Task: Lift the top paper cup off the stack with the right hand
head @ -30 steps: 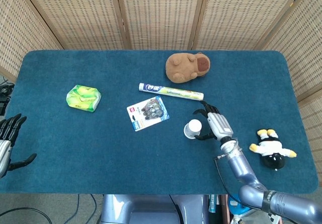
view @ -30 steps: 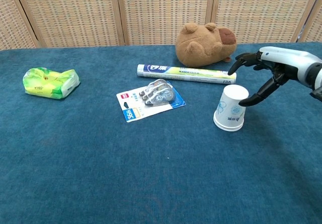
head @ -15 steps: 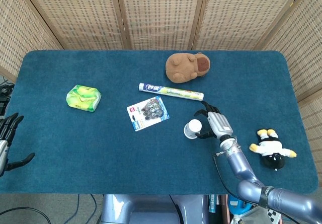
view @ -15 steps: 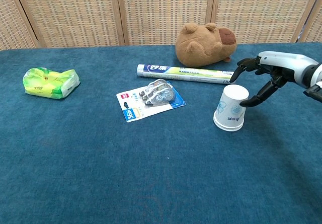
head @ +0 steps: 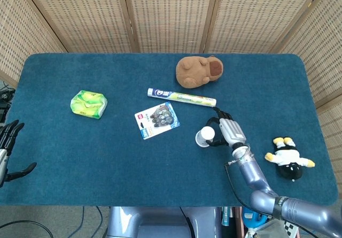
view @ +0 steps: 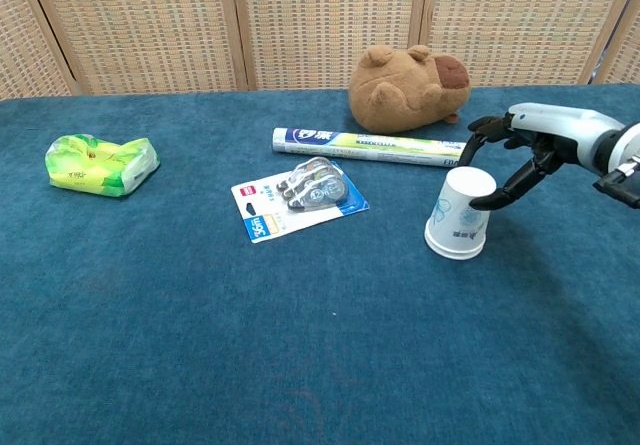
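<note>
A white paper cup stack [view: 459,215] [head: 204,137] stands upside down on the blue table, right of centre. My right hand [view: 520,153] [head: 227,130] sits just to its right with fingers spread around the top of the stack. One fingertip reaches over the far side and the thumb lies near the front side. Whether they touch the cup is not plain. My left hand [head: 6,150] hangs open off the table's left edge, holding nothing.
A cling film box [view: 365,146] lies just behind the cup. A brown plush animal [view: 408,87] sits farther back. A blister pack [view: 300,196] lies left of the cup, and a green packet [view: 100,163] at far left. A penguin toy [head: 288,158] lies right of my right arm.
My right hand has shifted slightly left, closing in around the top of the cup stack. The cup has not moved. The left hand has hardly moved.
</note>
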